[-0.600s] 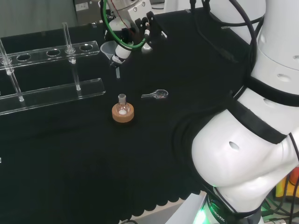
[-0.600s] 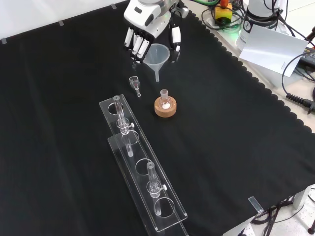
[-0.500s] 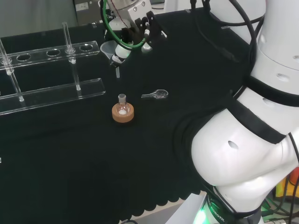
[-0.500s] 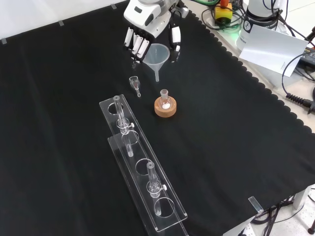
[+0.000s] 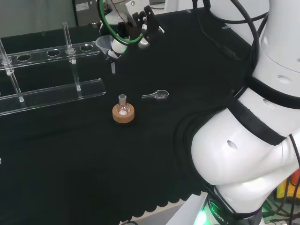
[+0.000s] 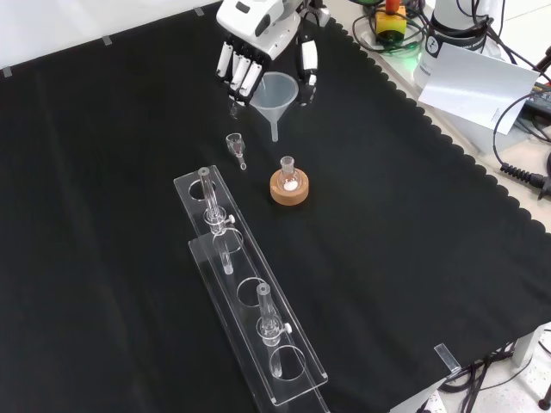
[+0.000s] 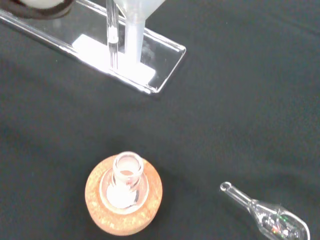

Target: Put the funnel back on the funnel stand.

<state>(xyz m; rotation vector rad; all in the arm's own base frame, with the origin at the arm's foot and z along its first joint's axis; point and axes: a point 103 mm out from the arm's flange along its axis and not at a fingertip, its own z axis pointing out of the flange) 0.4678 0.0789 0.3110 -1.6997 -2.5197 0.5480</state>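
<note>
One funnel (image 6: 277, 93) is pinched between the fingers and thumb of the hand (image 6: 258, 52), which holds it by the rim, clear of the cloth, with the spout pointing down. In the front view it hangs above and just beyond a small flask (image 6: 288, 169) seated in a cork ring (image 6: 289, 188); a little glass spoon (image 6: 235, 144) lies on the cloth nearby. In the head view the funnel (image 5: 107, 44) sits close to the near end of the clear funnel stand (image 5: 51, 51) (a two-tier acrylic rack with a row of round holes in its upper shelf).

By my reading, this is the carry step: the funnel is lifted and on its way, not yet seated. The next move calls for bringing the spout over a free hole, probably the end one nearest the hand, keeping the funnel upright, lowering until the cone rests on the hole's edge, and only then letting go.
</note>
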